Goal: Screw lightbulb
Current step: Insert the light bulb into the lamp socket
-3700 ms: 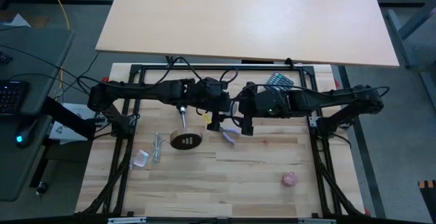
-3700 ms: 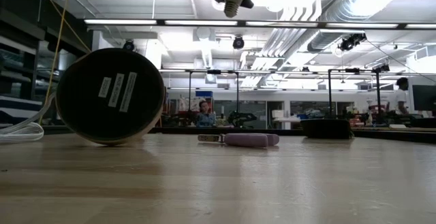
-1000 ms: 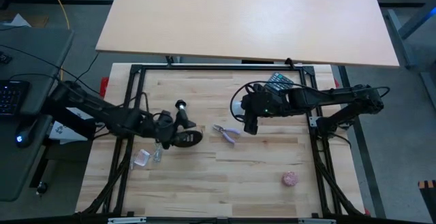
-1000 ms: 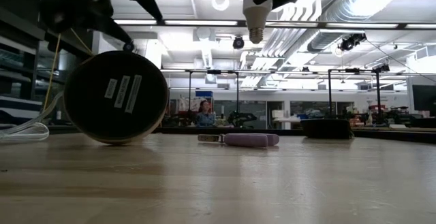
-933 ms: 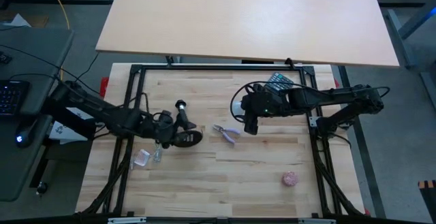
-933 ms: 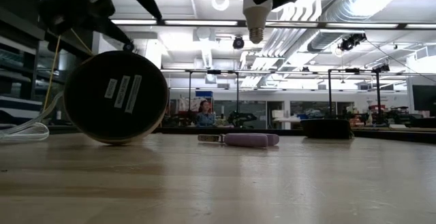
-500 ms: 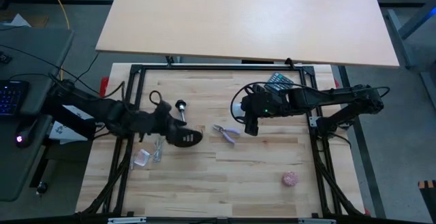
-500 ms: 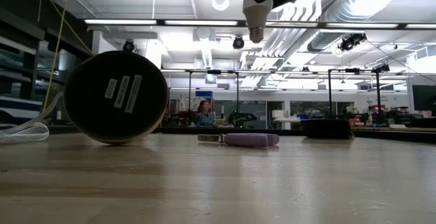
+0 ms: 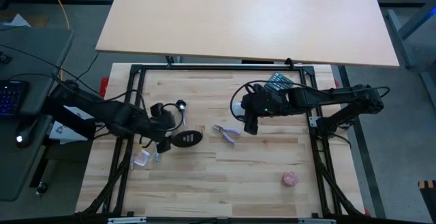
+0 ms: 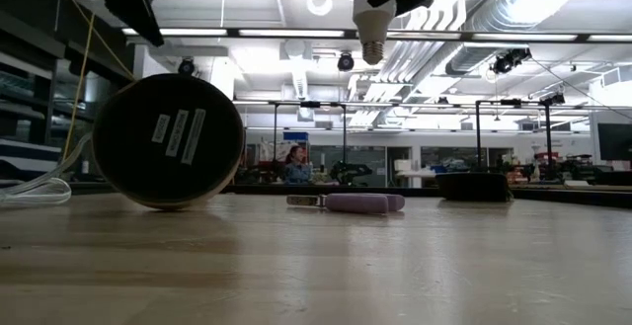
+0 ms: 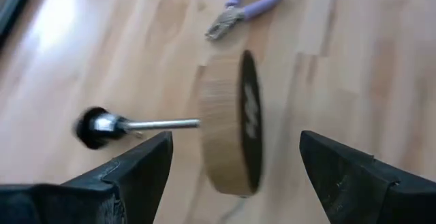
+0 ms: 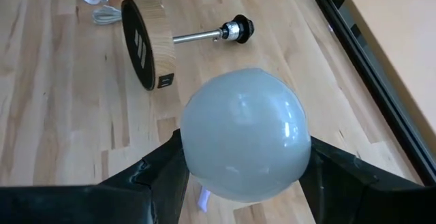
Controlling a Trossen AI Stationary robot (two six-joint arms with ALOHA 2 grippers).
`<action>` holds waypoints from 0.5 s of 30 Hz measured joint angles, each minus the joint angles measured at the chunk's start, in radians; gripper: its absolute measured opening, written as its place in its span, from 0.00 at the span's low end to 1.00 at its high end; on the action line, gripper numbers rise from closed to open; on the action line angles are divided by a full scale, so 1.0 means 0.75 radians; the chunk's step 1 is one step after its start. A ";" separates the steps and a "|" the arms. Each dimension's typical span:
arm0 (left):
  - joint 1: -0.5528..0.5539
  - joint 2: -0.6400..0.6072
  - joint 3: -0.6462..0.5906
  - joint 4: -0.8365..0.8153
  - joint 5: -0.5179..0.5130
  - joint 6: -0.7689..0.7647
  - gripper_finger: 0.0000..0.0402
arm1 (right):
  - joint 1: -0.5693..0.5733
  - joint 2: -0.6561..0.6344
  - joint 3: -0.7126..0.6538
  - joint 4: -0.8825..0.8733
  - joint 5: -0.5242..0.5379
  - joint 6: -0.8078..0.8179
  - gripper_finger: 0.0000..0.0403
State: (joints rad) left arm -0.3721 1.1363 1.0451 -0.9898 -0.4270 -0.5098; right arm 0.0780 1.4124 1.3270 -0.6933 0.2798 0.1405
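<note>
Lightbulb (image 12: 240,135) first: its smooth, frosted round head fills the space between my right fingers (image 12: 344,176), which press against it on both sides, so my right gripper (image 9: 249,126) holds it up off the table over the middle of the boards. Seen from table height, the short ribbed greyish screw base points straight down, with clear air under it. My left gripper (image 11: 235,183) hangs above the left part of the table with its dark fingers spread wide and nothing between them. Just ahead of them a lamp base lies tipped on its side: a thick round wooden disc (image 11: 228,132) with pale grain on its rim and a black face bearing labels, a thin shiny metal stem (image 11: 160,123), and a black socket (image 11: 92,126) at the stem's far end. Between the disc and the bulb, lilac-handled pliers (image 9: 228,133) lie flat on the light wooden table (image 9: 225,176). A pinkish round ball (image 9: 290,178) sits well apart, toward the table's right near corner.
</note>
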 joint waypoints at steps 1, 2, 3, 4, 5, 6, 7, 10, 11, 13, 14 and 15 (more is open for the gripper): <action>0.010 0.008 -0.001 -0.008 -0.014 0.005 0.77 | 0.000 0.000 0.000 0.002 0.000 0.001 0.58; 0.024 0.024 -0.002 -0.012 -0.020 0.007 0.77 | 0.000 0.000 0.000 0.002 0.000 0.007 0.58; 0.041 0.041 -0.004 -0.009 -0.018 0.009 0.77 | 0.000 0.000 0.000 0.001 0.000 0.023 0.58; 0.057 0.058 -0.012 -0.002 0.002 0.012 0.77 | 0.000 0.000 0.000 0.000 0.000 0.039 0.58; 0.075 0.076 -0.025 0.008 0.036 0.011 0.77 | 0.001 0.001 0.000 -0.002 0.000 0.058 0.58; 0.096 0.092 -0.042 0.021 0.077 0.011 0.77 | 0.000 0.001 0.000 -0.003 0.001 0.065 0.58; 0.112 0.108 -0.059 0.032 0.125 0.012 0.77 | 0.000 0.001 0.000 -0.001 0.001 0.069 0.58; 0.145 0.146 -0.113 0.042 0.204 0.006 0.77 | 0.000 0.001 0.000 -0.003 0.001 0.071 0.58; 0.154 0.155 -0.133 0.054 0.203 -0.002 0.77 | 0.000 0.001 0.000 -0.002 0.001 0.072 0.58; 0.174 0.160 -0.170 0.114 0.205 -0.017 0.77 | 0.000 0.001 0.000 -0.001 0.001 0.071 0.58; 0.182 0.160 -0.182 0.158 0.211 -0.023 0.77 | 0.000 0.001 0.000 0.002 0.001 0.070 0.58; 0.186 0.159 -0.189 0.202 0.219 -0.026 0.77 | 0.000 0.001 0.000 0.002 0.001 0.068 0.58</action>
State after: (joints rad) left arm -0.2324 1.2556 0.9031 -0.8386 -0.2625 -0.5292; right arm 0.0780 1.4128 1.3270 -0.6918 0.2806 0.1913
